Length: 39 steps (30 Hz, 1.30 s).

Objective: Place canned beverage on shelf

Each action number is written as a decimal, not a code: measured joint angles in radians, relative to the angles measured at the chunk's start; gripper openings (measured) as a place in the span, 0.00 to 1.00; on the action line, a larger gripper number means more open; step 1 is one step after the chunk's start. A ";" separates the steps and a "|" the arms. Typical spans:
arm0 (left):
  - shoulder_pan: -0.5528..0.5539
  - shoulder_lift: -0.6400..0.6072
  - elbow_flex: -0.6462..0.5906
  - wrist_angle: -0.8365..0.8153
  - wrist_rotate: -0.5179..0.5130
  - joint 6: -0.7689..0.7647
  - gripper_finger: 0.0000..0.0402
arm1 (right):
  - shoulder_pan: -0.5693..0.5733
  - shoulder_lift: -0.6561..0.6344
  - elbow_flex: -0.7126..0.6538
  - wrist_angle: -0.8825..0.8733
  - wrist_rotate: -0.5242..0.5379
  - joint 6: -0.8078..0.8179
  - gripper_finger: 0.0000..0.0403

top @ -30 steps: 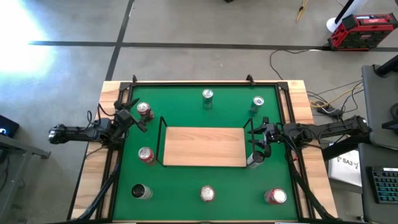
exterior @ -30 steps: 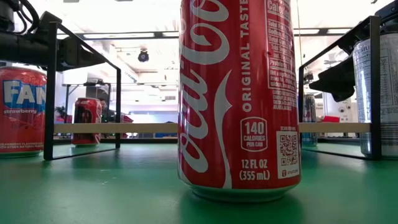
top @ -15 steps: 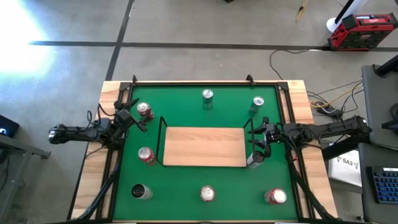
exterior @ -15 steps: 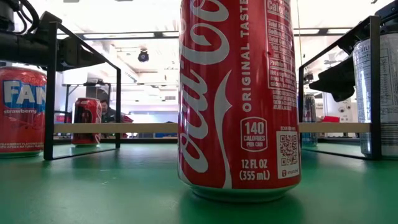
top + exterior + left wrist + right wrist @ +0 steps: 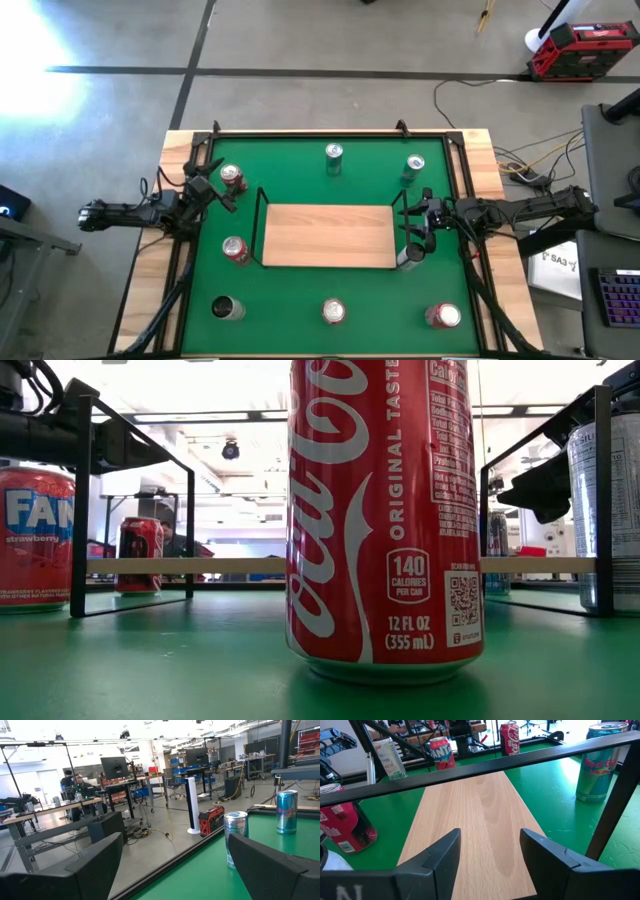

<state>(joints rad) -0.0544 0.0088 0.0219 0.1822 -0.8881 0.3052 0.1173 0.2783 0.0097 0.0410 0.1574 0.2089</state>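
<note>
Shelf [image 5: 328, 235]: long axis laid left-right across the counter [image 5: 300, 170].
Right hand [image 5: 417, 234]: parted, at shelf's right end.
Left hand [image 5: 213, 186]: spread, nothing held.

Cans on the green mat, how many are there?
8, none on the shelf: far left, far middle, far right, left of shelf, shelf's right end, near left, near middle, near right.

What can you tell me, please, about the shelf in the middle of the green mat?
The shelf is a flat rectangular board of pale wood with visible grain, framed by thin black wire that rises as upright ends at its two short sides. It lies level at the centre of the green mat, and nothing stands on it. The right gripper hangs at its right end with jaws open, above the board's edge.
</note>
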 joint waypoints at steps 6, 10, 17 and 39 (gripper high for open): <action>0.001 0.000 0.000 0.001 -0.042 0.000 0.86 | 0.000 0.000 0.000 0.000 0.000 0.000 0.49; 0.001 0.000 0.000 0.001 -0.044 0.000 0.86 | 0.000 0.000 0.000 0.000 0.000 0.000 0.49; 0.001 0.000 0.000 0.002 -0.044 -0.004 0.86 | 0.000 0.000 0.000 0.000 0.000 0.000 0.49; 0.002 0.191 0.060 0.302 -0.186 -0.313 0.99 | 0.000 0.000 0.000 0.000 0.000 0.000 0.49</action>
<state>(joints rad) -0.0521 0.2000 0.0819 0.4839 -1.0740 -0.0076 0.1175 0.2781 0.0101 0.0410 0.1574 0.2089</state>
